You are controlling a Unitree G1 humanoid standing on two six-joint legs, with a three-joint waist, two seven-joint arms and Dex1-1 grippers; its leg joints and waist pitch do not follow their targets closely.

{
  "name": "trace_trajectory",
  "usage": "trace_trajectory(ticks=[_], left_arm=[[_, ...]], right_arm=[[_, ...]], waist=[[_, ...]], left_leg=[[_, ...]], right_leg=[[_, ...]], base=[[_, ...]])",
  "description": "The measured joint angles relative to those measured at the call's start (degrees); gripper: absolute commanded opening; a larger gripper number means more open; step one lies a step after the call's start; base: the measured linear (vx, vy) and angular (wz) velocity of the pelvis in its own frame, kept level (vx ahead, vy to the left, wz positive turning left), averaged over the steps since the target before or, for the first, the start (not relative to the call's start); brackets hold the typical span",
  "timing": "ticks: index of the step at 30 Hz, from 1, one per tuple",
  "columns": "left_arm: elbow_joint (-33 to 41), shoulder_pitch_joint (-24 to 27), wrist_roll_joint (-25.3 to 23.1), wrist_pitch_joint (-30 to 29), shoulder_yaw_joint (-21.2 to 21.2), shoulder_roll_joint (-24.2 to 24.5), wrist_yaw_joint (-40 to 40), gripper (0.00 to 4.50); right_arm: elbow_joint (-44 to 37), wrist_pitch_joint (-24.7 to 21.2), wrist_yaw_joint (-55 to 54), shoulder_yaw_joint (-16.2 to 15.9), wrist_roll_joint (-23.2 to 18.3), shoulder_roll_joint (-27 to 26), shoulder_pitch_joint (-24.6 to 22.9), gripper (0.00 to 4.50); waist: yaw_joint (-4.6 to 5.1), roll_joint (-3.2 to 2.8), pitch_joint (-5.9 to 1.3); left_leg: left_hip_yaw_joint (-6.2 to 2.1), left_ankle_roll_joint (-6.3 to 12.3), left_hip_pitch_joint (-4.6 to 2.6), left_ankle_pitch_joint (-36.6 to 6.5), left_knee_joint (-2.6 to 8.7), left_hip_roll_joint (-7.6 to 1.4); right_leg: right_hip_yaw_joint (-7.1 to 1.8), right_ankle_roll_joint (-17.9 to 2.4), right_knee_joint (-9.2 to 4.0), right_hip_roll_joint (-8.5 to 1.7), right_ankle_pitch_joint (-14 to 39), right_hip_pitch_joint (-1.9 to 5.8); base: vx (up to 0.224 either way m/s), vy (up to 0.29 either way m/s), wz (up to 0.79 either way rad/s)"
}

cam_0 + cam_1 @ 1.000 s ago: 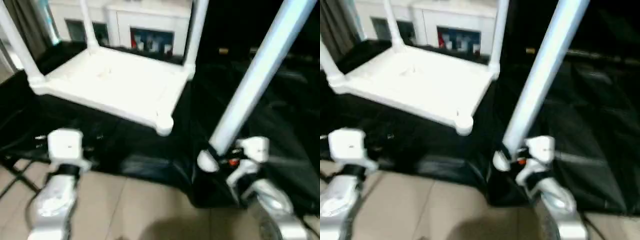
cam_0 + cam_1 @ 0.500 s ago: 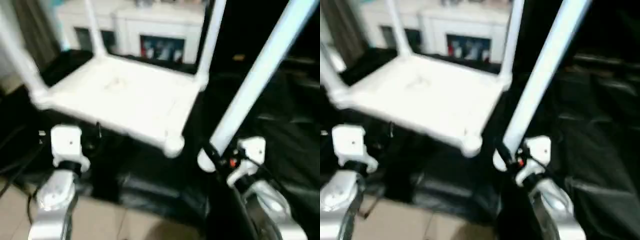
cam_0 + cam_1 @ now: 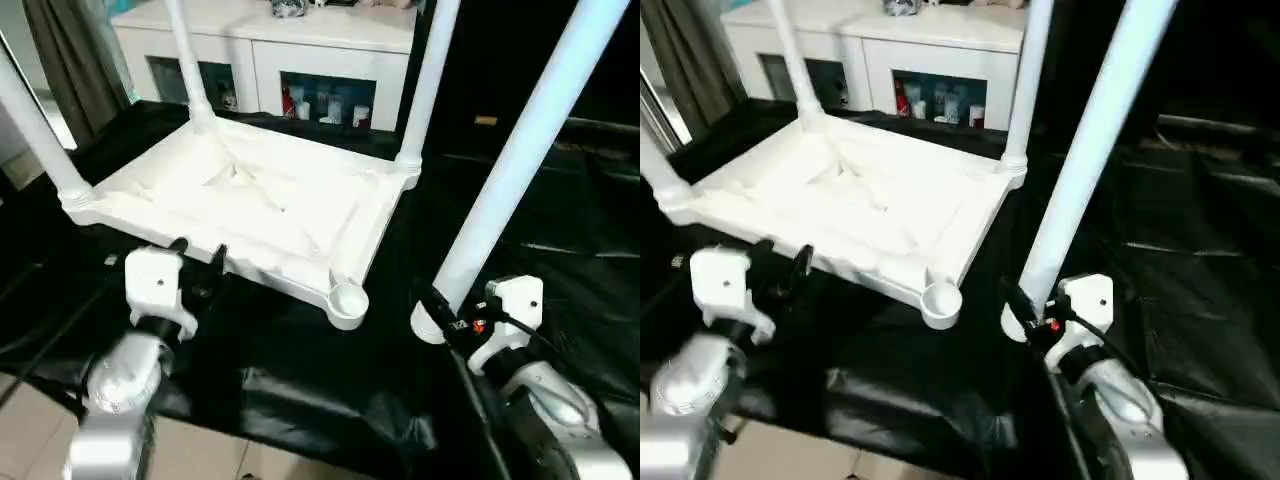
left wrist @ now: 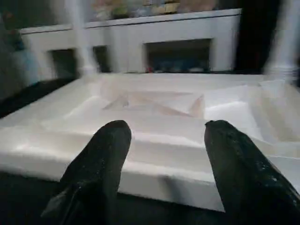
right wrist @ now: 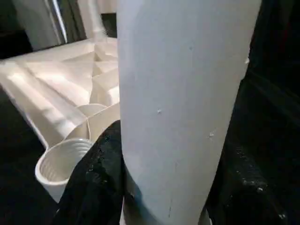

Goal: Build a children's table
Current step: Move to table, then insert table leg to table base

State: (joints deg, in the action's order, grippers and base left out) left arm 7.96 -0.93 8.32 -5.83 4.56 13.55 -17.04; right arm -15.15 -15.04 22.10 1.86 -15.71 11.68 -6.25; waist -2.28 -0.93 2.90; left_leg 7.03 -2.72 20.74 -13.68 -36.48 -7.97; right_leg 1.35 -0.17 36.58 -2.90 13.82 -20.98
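Right gripper [image 3: 437, 312] first: I've got it clamped on the fourth leg [image 3: 520, 160], near its thick bottom end, and in the right wrist view the black fingers [image 5: 96, 176] sit either side of the white tube. The leg's long axis runs from the gripper up toward one o'clock in the head view, leaning away from the tabletop rather than standing straight.

Working outward: the empty corner socket [image 3: 346, 299] is just beside the leg's lower end, at about nine o'clock from my right gripper, close but apart. In the wrist view it's a ribbed open cup [image 5: 58, 161], mouth facing up. That's the relation I care about: the leg's end has to shift toward nine o'clock and tip upright before it can drop in. My right arm is clearly the nearer one.

Further out, the tabletop [image 3: 250, 205] lies upside down on the black cloth [image 3: 300, 390], X-ribs showing, with three legs standing at the other corners [image 3: 425, 80].

Left gripper [image 3: 198, 268] sits at the tabletop's near edge, around nine o'clock from the socket, fingers [image 4: 101, 154] spread and holding nothing, the rim just beyond them. I judge it's placed to steady the top.
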Motion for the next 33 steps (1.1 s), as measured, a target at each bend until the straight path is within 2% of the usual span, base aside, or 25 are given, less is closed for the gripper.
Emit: trace_trajectory(ticks=[1, 2, 5, 7, 10, 14, 16, 18, 20, 24, 25, 26, 29, 30, 33], left_arm=[[-1.0, -1.6, 1.8, -0.4, -0.3, 1.4, -3.6, 3.11], [-1.7, -3.2, 3.4, -1.0, -0.9, 2.7, -7.0, 3.29], [-3.5, -7.7, 6.6, -3.0, -4.0, 5.0, -17.3, 3.40], [-7.2, -12.8, 6.6, -3.2, -7.7, 7.9, -25.7, 3.72], [-11.7, -18.4, 5.7, -2.6, -11.3, 10.3, -34.3, 3.85], [-19.2, -23.9, 2.3, -0.5, -15.8, 12.0, -42.4, 4.25], [-29.3, -31.3, -2.7, 2.7, -20.5, 13.2, -48.9, 3.86], [-37.9, -37.6, -7.1, 7.4, -23.2, 14.1, -52.5, 3.88], [-41.6, -40.1, -8.8, 10.2, -24.3, 14.2, -53.5, 3.53], [-50.3, -44.1, -12.4, 14.1, -28.2, 13.1, -55.3, 3.34], [-52.4, -45.0, -13.2, 15.3, -28.9, 12.8, -55.3, 3.01], [-53.7, -45.7, -13.8, 16.0, -29.5, 12.7, -55.3, 3.01], [-58.8, -48.4, -15.7, 18.2, -30.5, 11.6, -55.1, 2.83], [-61.8, -50.1, -16.9, 19.5, -31.2, 10.5, -54.5, 2.56], [-69.1, -53.7, -19.5, 23.3, -31.9, 8.7, -52.2, 2.44]], right_arm=[[0.1, -0.1, 0.7, 0.1, -0.1, 0.6, 0.8, 1.88], [0.2, -0.2, 1.4, 0.1, -0.2, 1.3, 1.7, 1.88], [0.8, -0.2, 3.8, 0.1, -0.5, 3.2, 4.6, 1.88], [3.2, -0.1, 6.5, -0.1, -0.5, 5.7, 6.7, 1.88], [6.0, -0.1, 9.2, 0.0, -0.4, 7.8, 8.3, 1.88], [7.6, 0.0, 12.2, -0.2, -0.2, 10.3, 9.2, 1.88], [8.6, 0.0, 15.3, -0.8, -0.2, 12.8, 10.4, 1.88], [8.7, 0.2, 17.6, -1.3, -0.2, 13.9, 11.0, 1.88], [8.7, 0.2, 18.5, -1.7, -0.2, 14.1, 10.9, 1.88], [9.0, 0.3, 19.8, -2.4, -0.2, 14.8, 10.5, 1.88], [9.0, 0.3, 19.8, -2.4, -0.2, 15.0, 10.4, 1.88], [9.0, 0.4, 19.9, -2.4, -0.2, 15.1, 10.3, 1.88], [9.0, 0.6, 20.3, -2.4, -0.2, 15.4, 9.9, 1.88], [8.7, 0.7, 20.4, -2.4, -0.1, 15.7, 9.1, 1.88], [8.6, 0.8, 20.8, -2.5, -0.1, 15.6, 8.4, 1.88]], waist=[[0.14, 0.34, 0.22], [0.14, 0.54, 0.34], [0.28, 0.82, 0.34], [0.25, 0.90, 0.35], [0.28, 0.87, 0.33], [0.32, 0.85, 0.32], [0.18, 0.86, 0.33], [0.05, 0.86, 0.32], [0.12, 0.76, 0.26], [0.00, 0.73, 0.25], [-0.11, 0.69, 0.25], [-0.12, 0.68, 0.26], [-0.31, 0.32, 0.28], [-0.52, 0.13, 0.28], [-0.92, -0.23, 0.30]], left_leg=[[0.26, 0.00, -0.13, 0.0, 0.09, 0.00], [0.41, -0.01, -0.18, 0.0, 0.15, 0.00], [0.91, 0.09, -0.31, 0.1, 0.21, -0.01], [1.15, 0.21, -0.33, 0.2, 0.24, -0.03], [1.33, 0.38, -0.31, 0.3, 0.25, -0.06], [1.47, 0.91, -0.13, 0.7, 0.36, -0.10], [1.49, 1.03, 0.08, 0.8, 0.39, -0.12], [1.63, 1.09, 0.15, 0.9, 0.46, -0.18], [1.67, 1.11, 0.19, 0.9, 0.48, -0.19], [1.74, 1.12, 0.34, 0.9, 0.47, -0.24], [1.78, 1.12, 0.34, 0.9, 0.45, -0.28], [1.81, 1.11, 0.33, 0.9, 0.45, -0.30], [1.93, 1.09, 0.31, 0.9, 0.43, -0.36], [1.98, 1.08, 0.31, 0.9, 0.42, -0.41], [2.08, 1.08, 0.30, 0.9, 0.36, -0.46]], right_leg=[[-0.06, 0.1, 0.04, -0.15, -0.1, 0.01], [-0.07, 0.1, 0.08, -0.24, -0.1, 0.01], [-0.30, 0.1, 0.08, -0.36, -0.2, 0.01], [-0.41, 0.2, 0.10, -0.40, -0.2, -0.02], [-0.48, 0.2, 0.09, -0.44, -0.3, -0.06], [-0.48, 0.2, 0.04, -0.43, -0.3, -0.26], [-0.44, 0.2, 0.06, -0.44, -0.3, -0.45], [-0.44, 0.2, 0.06, -0.48, -0.3, -0.54], [-0.45, 0.2, 0.02, -0.49, -0.3, -0.57], [-0.42, 0.2, 0.04, -0.50, -0.3, -0.73], [-0.42, 0.2, 0.08, -0.50, -0.3, -0.75], [-0.42, 0.2, 0.08, -0.50, -0.3, -0.76], [-0.41, 0.2, 0.10, -0.52, -0.4, -0.74], [-0.40, 0.1, 0.08, -0.52, -0.4, -0.73], [-0.41, 0.1, 0.10, -0.54, -0.4, -0.71]], base=[[0.000, 0.000, 0.00], [0.000, 0.000, 0.00], [0.000, 0.000, 0.00], [0.000, 0.000, 0.00], [0.000, 0.000, 0.00], [0.000, 0.000, 0.00], [0.000, 0.000, 0.00], [0.000, 0.000, 0.00], [0.000, 0.000, 0.00], [0.000, 0.000, 0.00], [0.000, 0.000, 0.00], [0.000, 0.000, 0.00], [0.000, 0.000, 0.00], [0.000, 0.000, 0.00], [0.000, 0.000, 0.00]])
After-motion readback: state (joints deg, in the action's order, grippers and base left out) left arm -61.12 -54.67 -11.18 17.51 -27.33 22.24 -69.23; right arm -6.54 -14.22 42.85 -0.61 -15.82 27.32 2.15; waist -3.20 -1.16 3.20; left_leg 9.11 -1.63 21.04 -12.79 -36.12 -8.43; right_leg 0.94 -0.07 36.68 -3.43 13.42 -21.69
